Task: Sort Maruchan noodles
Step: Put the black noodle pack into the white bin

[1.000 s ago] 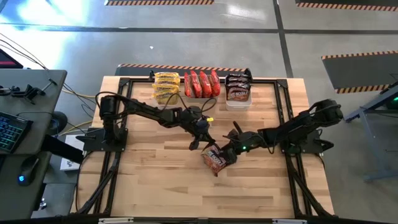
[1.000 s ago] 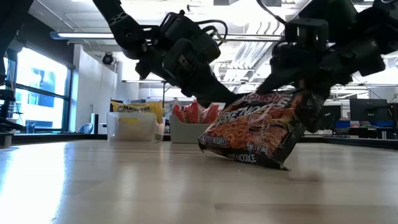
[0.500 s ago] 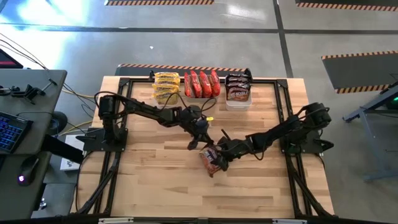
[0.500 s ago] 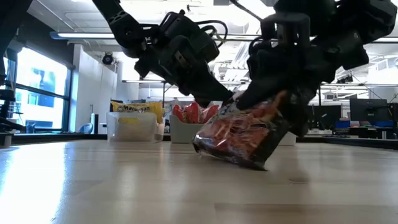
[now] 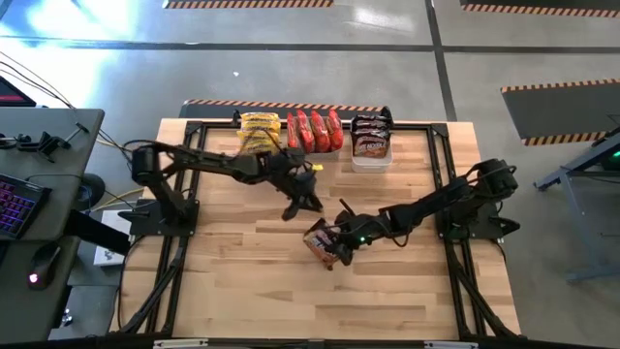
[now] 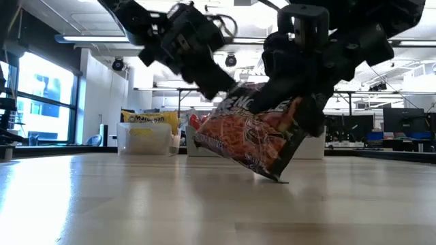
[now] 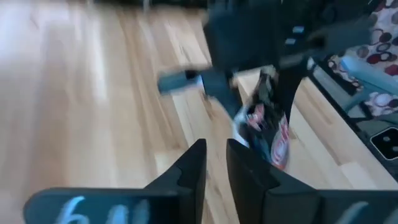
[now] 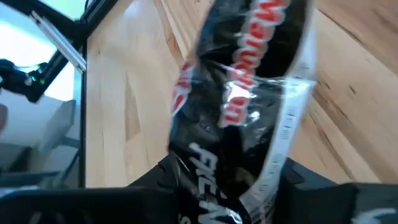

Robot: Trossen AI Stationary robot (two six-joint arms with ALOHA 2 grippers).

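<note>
A dark Maruchan noodle packet (image 5: 323,244) with red lettering (image 6: 246,133) hangs tilted near the table's middle, and my right gripper (image 5: 339,242) is shut on it. My left gripper (image 5: 294,207) hovers just to its far left, clear of it. Its fingers (image 7: 216,155) stand a little apart with nothing between them. At the far edge, yellow packets (image 5: 259,136), red packets (image 5: 315,131) and dark packets (image 5: 370,138) stand sorted in clear tubs. My right gripper pinches the packet's end (image 8: 239,177) between its two fingers, which slant down from the table's right side. The packet sticks out past the fingertips, tilted. Its lowest corner (image 6: 276,178) is at the tabletop; whether it touches, I cannot tell.
A black frame rail (image 5: 441,184) runs around the wooden tabletop (image 5: 242,281). Bare wood lies on the near side of the packet. A desk with a keyboard (image 5: 19,204) stands beyond the table's left edge.
My left gripper has let go of the packet and drawn back toward the table's far left. My right gripper has moved left onto the packet and taken hold of it. The packet has shifted left and tipped more steeply.
</note>
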